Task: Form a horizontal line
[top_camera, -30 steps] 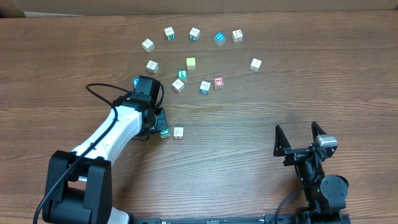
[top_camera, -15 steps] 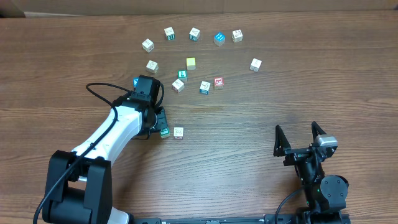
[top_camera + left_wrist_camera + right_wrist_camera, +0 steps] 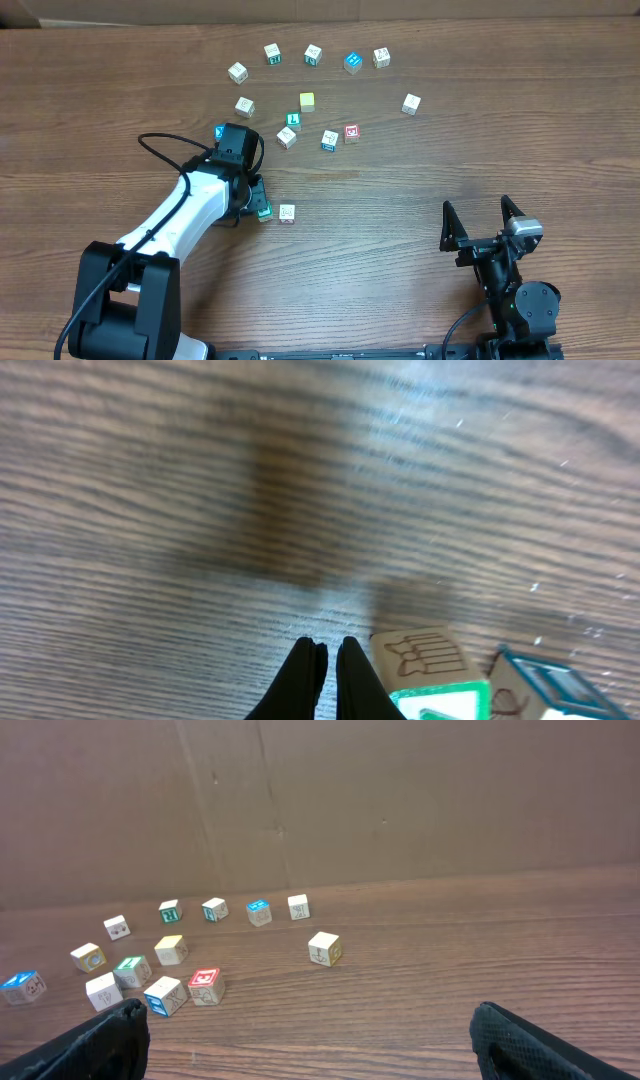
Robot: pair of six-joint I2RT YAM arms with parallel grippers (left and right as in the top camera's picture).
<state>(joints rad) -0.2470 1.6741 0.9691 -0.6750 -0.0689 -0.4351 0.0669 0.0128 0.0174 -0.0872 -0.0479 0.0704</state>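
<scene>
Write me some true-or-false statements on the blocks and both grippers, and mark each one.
The right gripper holds a block. False: its jaws stand open and empty.
The yellow block and the red block lie apart. True.
The teal-edged block has no neighbour. False: a white block sits just beside it.
The left gripper has its jaws closed, next to the teal-edged block. True.

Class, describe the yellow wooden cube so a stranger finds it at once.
On the brown wooden table, find the scatter of cubes near the far edge. The yellow wooden cube sits mid-cluster, just behind a green-topped cube; its top alone is plain yellow.
</scene>
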